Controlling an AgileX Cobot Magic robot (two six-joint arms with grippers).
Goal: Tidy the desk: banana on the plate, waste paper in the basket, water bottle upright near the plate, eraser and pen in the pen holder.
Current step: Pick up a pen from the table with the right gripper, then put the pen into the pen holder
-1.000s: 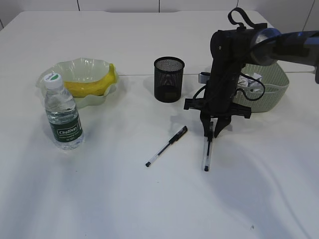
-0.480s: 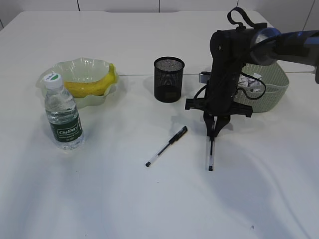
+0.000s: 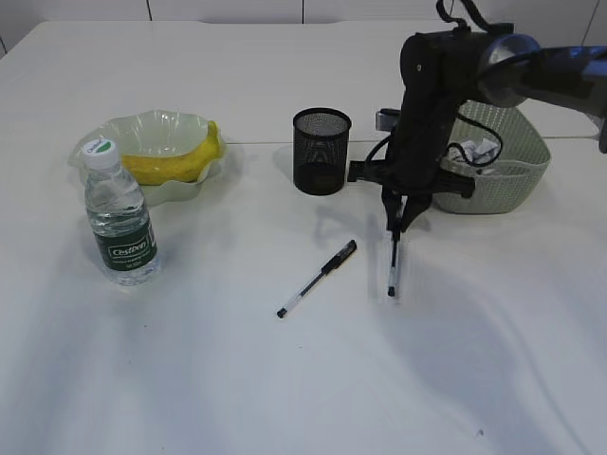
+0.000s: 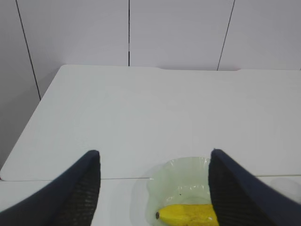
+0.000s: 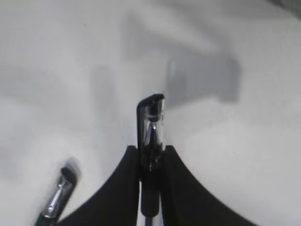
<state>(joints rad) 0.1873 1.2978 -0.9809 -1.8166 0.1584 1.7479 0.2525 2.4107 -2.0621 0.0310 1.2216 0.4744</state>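
Working left to right across the exterior view: the water bottle (image 3: 119, 216) stood upright at about 7 o'clock from the plate (image 3: 159, 142), with the banana (image 3: 175, 163) lying in it, so I judged those two jobs done. My left gripper (image 4: 154, 188) was held well short of the plate, fingers (image 4: 80, 188) spread wide and holding nothing. The pen holder (image 3: 321, 151) stood mid-table. At 6 o'clock from it the second pen (image 3: 317, 279) lay flat, untouched. The change was on the right: a second earlier the right gripper (image 3: 396, 220) stood down at the table with its jaws only partly closed; now they had clamped on the held pen (image 3: 392, 267), which had come up and hung tip-down. Paper (image 3: 477, 151) sat in the basket (image 3: 507, 171) at 3 o'clock. I judged the carry to the holder was next; no eraser seen.
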